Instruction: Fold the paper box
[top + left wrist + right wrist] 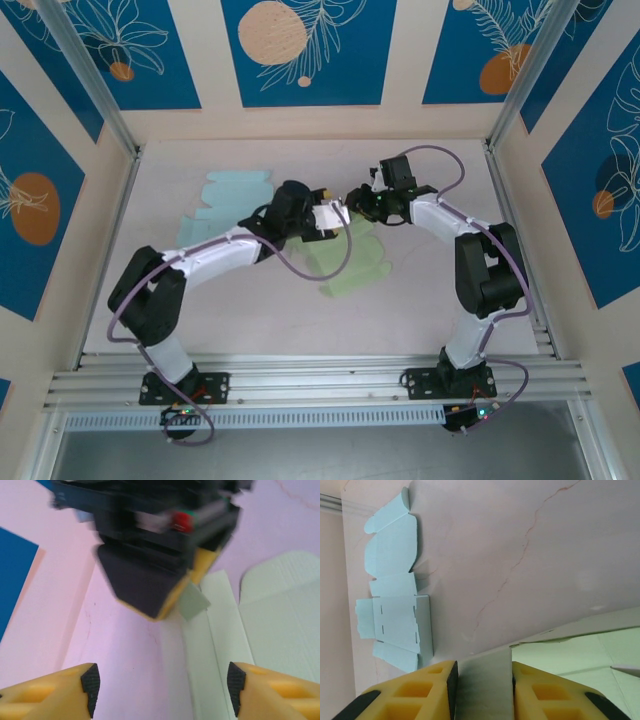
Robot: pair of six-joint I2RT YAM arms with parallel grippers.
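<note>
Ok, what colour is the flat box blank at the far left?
The flat box blank is light blue; the right wrist view shows it best.

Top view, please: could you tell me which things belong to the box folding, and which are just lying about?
For the job:
- green paper sheet, its flap pinched in the right jaws

Lying about:
- pale blue paper sheet, flat beyond the left arm

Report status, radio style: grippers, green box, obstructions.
Left gripper open, empty. Right gripper pinching green box flap. Blue box lies apart, not obstructing.
</note>
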